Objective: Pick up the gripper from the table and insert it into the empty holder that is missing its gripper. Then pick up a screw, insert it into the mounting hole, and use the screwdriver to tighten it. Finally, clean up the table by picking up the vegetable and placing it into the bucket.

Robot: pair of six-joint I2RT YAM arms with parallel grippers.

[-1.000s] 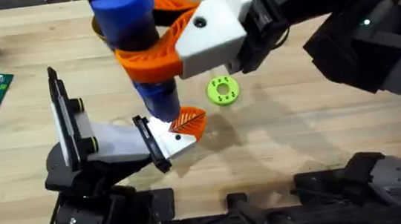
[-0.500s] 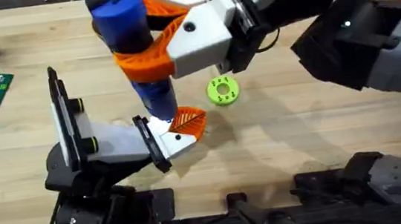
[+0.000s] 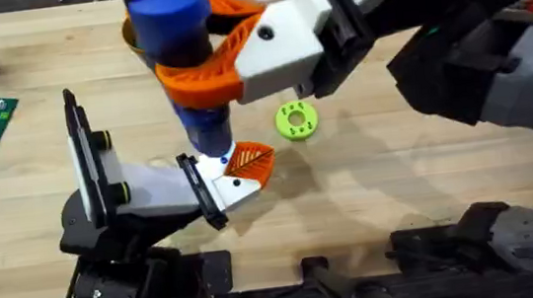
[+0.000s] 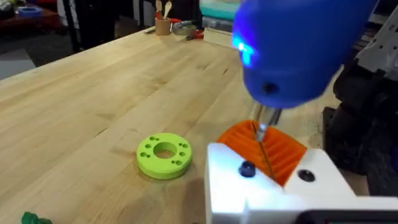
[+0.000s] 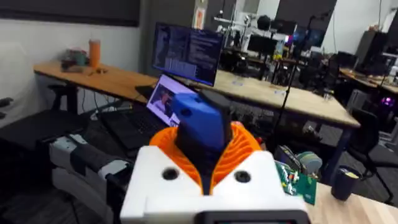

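The screwdriver (image 3: pixel 182 54) is held upright, clenched in the right gripper (image 3: pixel 201 69), its tip held just above the white-and-orange part (image 3: pixel 239 172) at the left gripper (image 4: pixel 264 163). The left gripper is closed. If the tip is seated off the screw, it could slip out and mar the mount. The left wrist view shows the bit over the orange ribs, a lit blue lamp and a green scrap, possibly the vegetable (image 4: pixel 34 218); overhead, the bit is hidden. A lime disc (image 3: pixel 295 120) lies nearby.
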